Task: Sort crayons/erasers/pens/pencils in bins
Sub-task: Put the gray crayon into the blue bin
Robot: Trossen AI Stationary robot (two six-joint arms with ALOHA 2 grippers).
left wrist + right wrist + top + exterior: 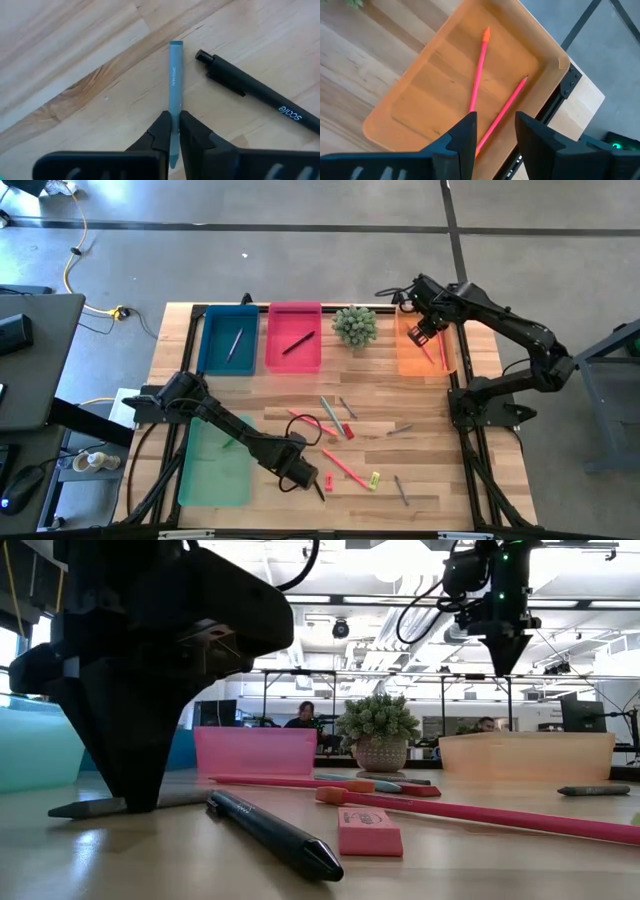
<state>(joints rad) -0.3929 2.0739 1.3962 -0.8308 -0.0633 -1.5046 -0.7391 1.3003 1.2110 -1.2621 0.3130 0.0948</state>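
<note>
Left gripper pinching a grey-blue crayon beside a black pen; right gripper spread above the orange bin holding two pink pencils.

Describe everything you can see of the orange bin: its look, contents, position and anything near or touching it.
The orange bin is a shallow rectangular tray of smooth, slightly translucent plastic with rounded corners and a raised rim. It sits flat at the table's far right corner, right of the small potted plant. Inside lie two thin pink pencils, closer together at one end. The right hand hovers open above it, touching nothing.
</note>
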